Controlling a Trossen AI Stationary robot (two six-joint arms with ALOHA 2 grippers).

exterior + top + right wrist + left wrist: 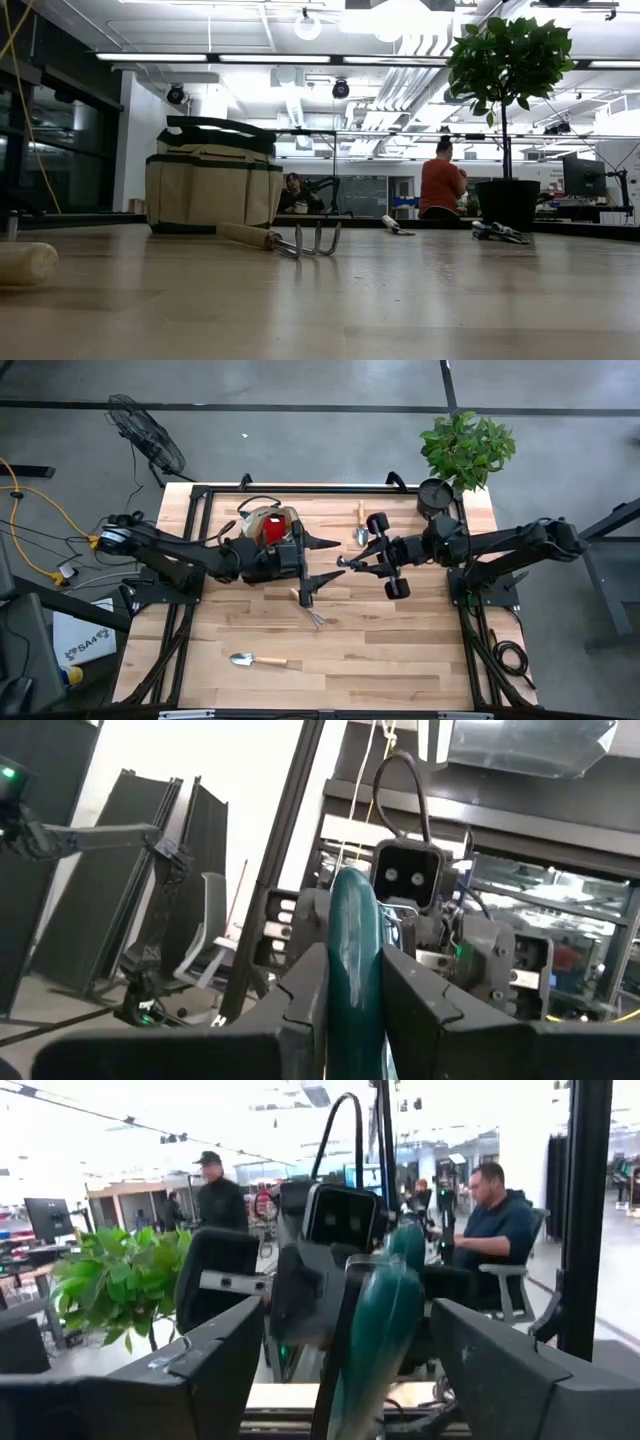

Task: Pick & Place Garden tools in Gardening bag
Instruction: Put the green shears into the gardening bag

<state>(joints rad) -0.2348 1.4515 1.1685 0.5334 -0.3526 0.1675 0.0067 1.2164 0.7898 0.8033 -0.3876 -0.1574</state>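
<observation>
**Both arms meeting above the table, shears between them**

The right gripper [347,563] is reaching toward the table's middle, its fingers [425,1005] clenched on the teal-handled pruning shears [352,960], whose handle is standing up between them in the right wrist view. The left gripper [322,560] is pointing back at it from just beside the gardening bag [266,525], its fingers [215,1355] spread wide on either side of the same shears [375,1335], not pressing on them.

The bag is sitting at the far left part of the table [400,660], with a red spray bottle [273,531] showing inside it. A hand rake [311,607] is lying on the boards below the two grippers. One trowel [255,659] is resting near the front edge, another trowel [361,525] near the back, and a second pair of shears [500,233] is lying beside the potted plant [465,450] in the low view.
</observation>
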